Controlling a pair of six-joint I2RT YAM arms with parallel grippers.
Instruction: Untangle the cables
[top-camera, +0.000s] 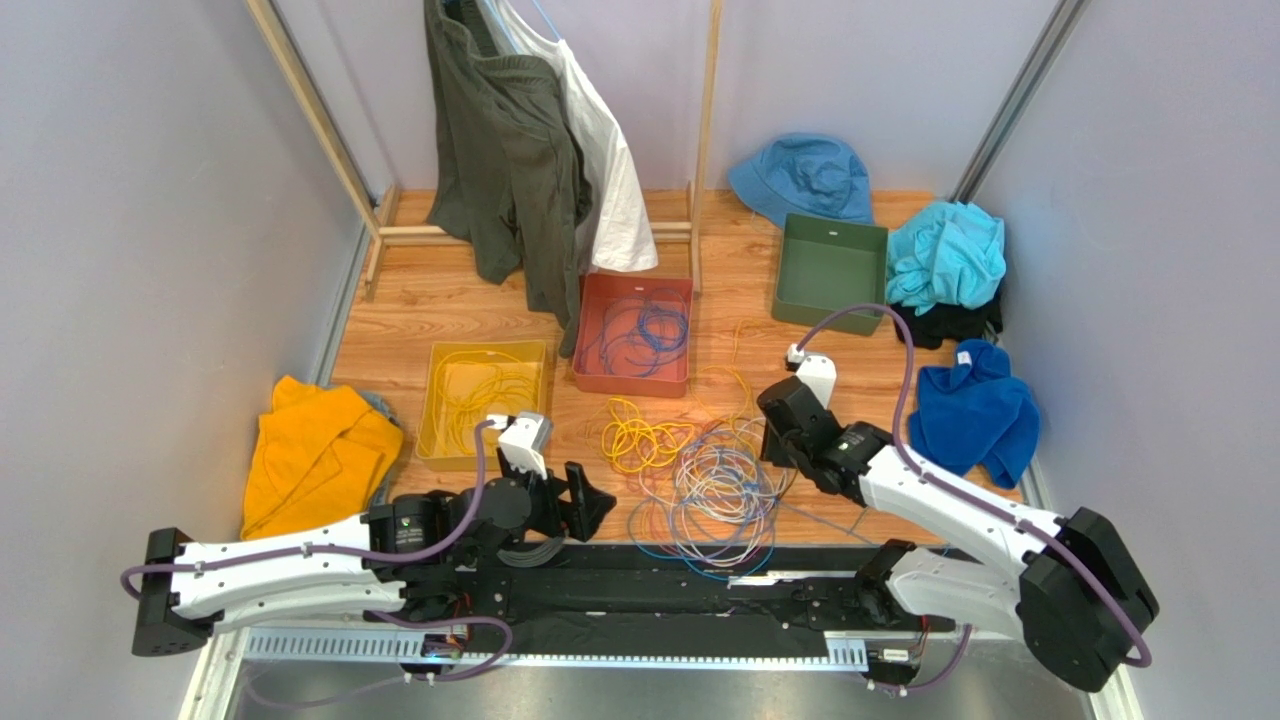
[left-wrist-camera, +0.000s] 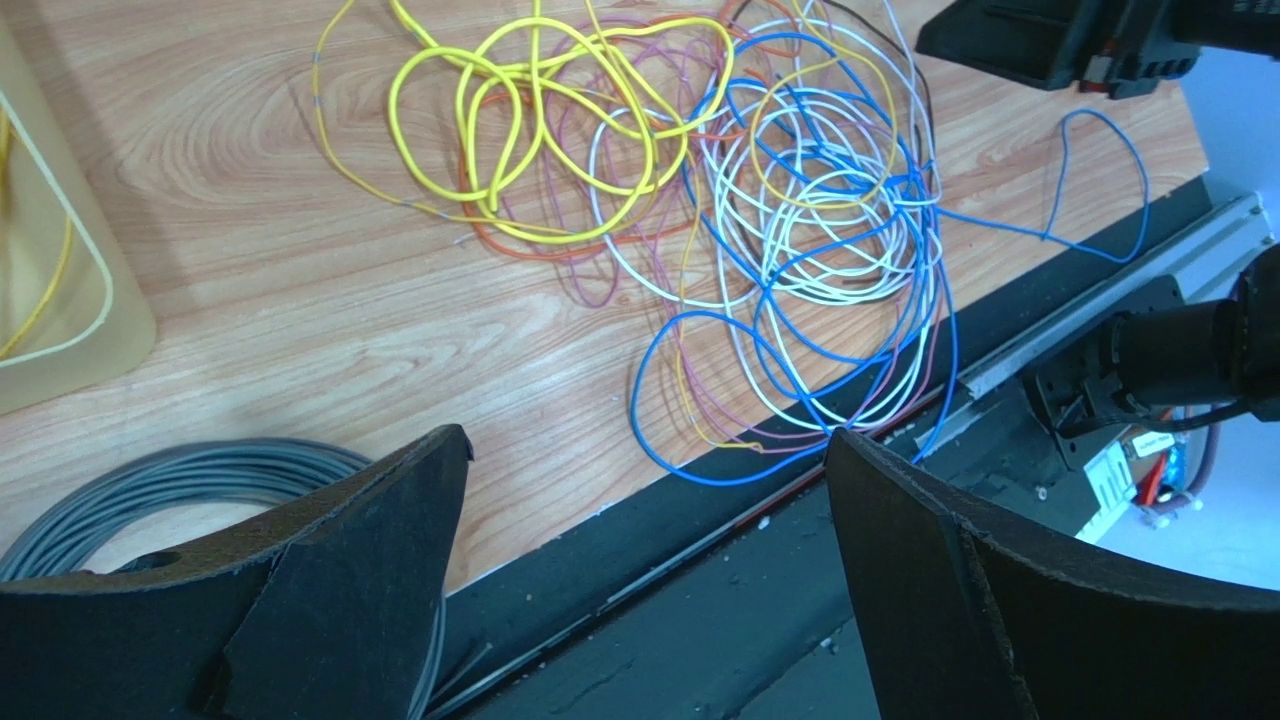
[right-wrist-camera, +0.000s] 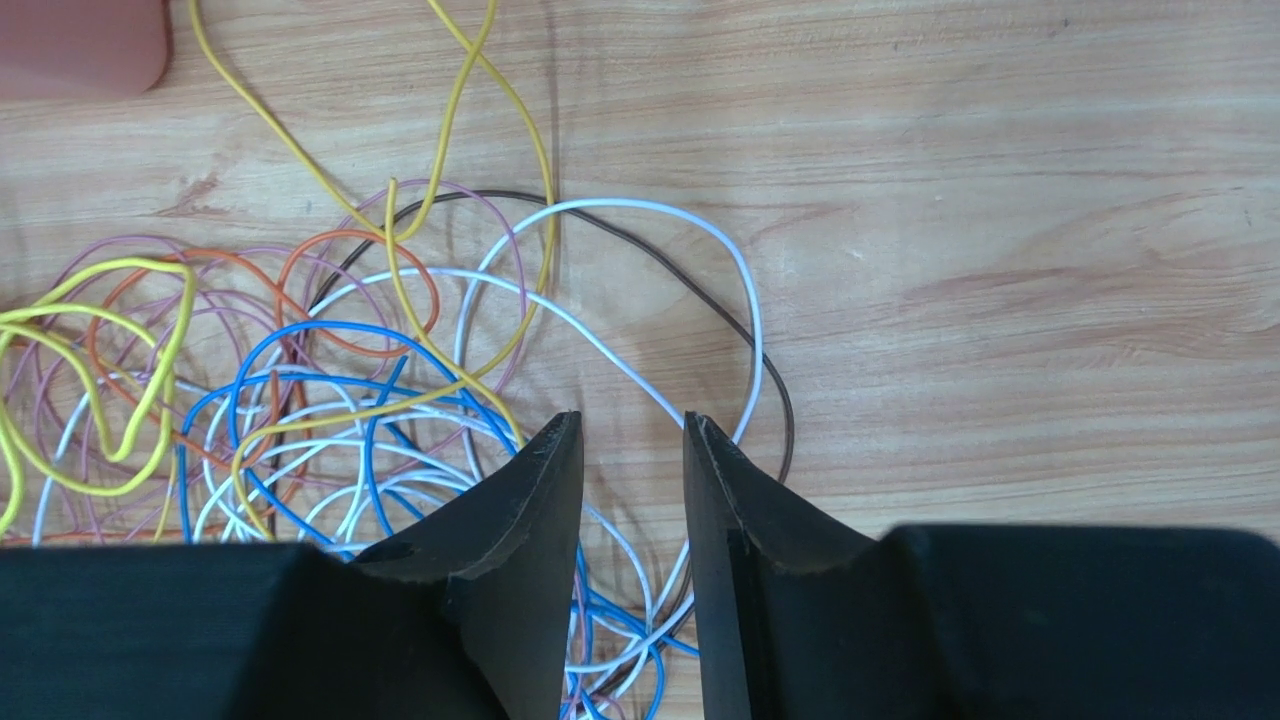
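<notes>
Wooden tabletop (top-camera: 451, 308), tangle of cables (top-camera: 706, 480) heaped near its front edge between your arms — left claw (left-wrist-camera: 646, 450) spread wide just short of it, right claw (right-wrist-camera: 631, 435) barely parted over its right rim, gripping nothing that shows — step, by the look of it: choosing a strand; next, close on one outer loop alone.

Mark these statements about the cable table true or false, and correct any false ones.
1. The yellow tray holds yellow cables. True.
2. The green tray holds blue cables. False: it looks empty; blue cables lie in the red tray.
3. The left gripper is open. True.
4. The tangle lies inside the red tray. False: it lies on the table, nearer the arms than the trays.
</notes>
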